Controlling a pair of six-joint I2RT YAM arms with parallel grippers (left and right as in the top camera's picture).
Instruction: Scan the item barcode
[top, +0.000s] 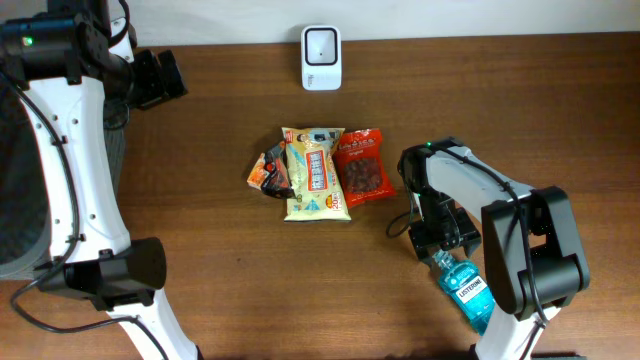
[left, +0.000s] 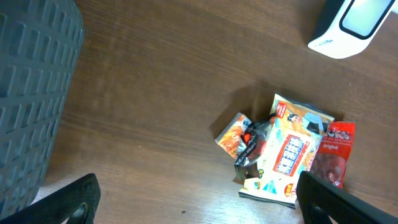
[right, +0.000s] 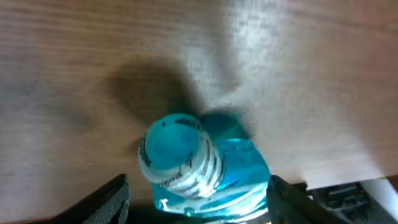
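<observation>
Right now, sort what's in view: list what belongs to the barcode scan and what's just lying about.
For the job:
- scanner
- bottle
- right gripper, open astride the bottle

Lying about, for now:
- red bag
- yellow bag
- orange packet
- grey bin

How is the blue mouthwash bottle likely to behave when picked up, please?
The mouthwash bottle lies on its side, so it may roll if nudged. Its smooth plastic could slip in a grip. It looks full of blue liquid, so probably heavy for its size.
</observation>
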